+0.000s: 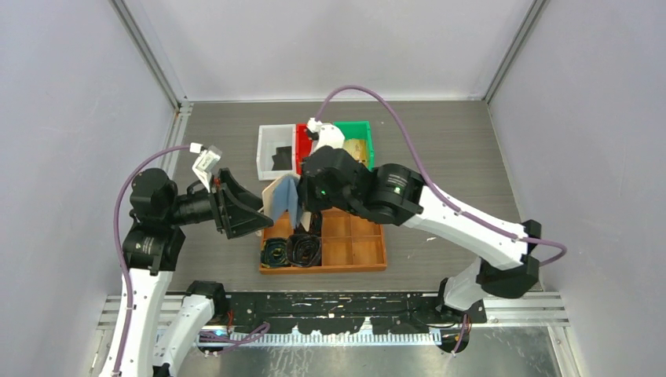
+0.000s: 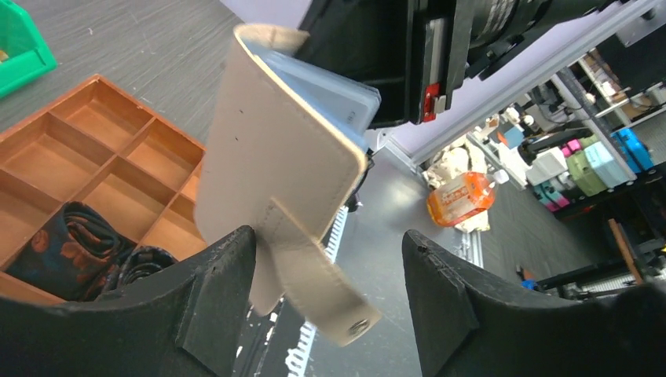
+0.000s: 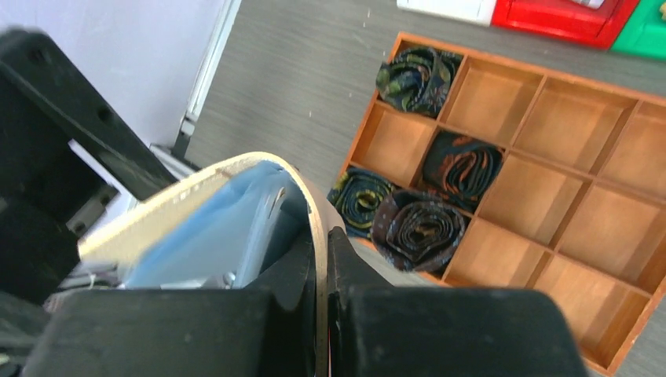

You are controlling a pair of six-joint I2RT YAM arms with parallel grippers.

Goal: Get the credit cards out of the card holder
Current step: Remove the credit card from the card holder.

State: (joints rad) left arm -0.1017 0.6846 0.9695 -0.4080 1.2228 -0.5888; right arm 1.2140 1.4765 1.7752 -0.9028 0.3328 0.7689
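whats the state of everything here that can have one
card holder, held up in air, partly open, blue pockets showing
right pincer, shut on card holder cover
left pincer, open, either side of card holder
wooden tray, some compartments hold rolled neckties
white bin, holds black card

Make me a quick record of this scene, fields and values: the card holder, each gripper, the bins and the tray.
card holder: held up off the table, partly open, blue pockets showing
right gripper: shut on the holder's tan cover
left gripper: open, fingers either side of the strap tab
white bin: black cards inside
green bin: gold cards inside
wooden tray: rolled neckties in left compartments
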